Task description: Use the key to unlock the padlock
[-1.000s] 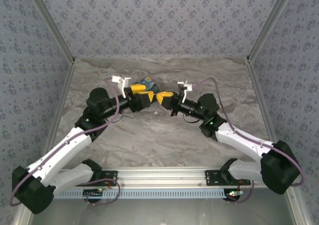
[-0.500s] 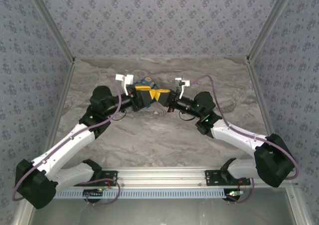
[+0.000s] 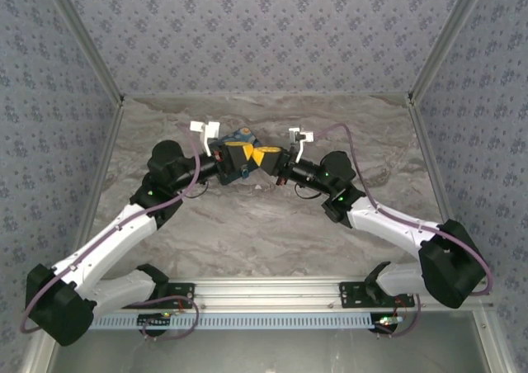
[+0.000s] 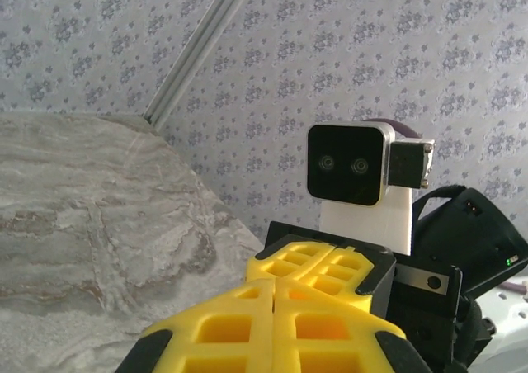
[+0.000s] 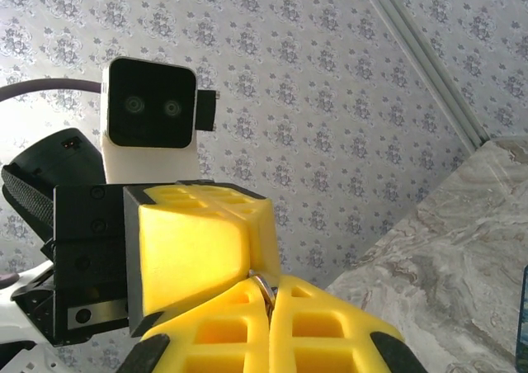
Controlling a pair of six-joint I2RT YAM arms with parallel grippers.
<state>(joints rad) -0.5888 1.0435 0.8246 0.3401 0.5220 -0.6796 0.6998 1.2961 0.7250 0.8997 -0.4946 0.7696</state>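
Contact at upper centre: right gripper [image 5: 270, 297] pinches a metal ring [image 5: 261, 285], likely the key's; left gripper [image 4: 276, 284] is pressed together. Probable padlock [image 3: 242, 133] lies just in front, at the blue box's edge. Best kept aligned and slow.

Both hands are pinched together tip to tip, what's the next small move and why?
Probably ease the right hand open a little: a metal ring sits pinched in its tips, and the shut left hand meets it at that spot, seemingly taking it over.
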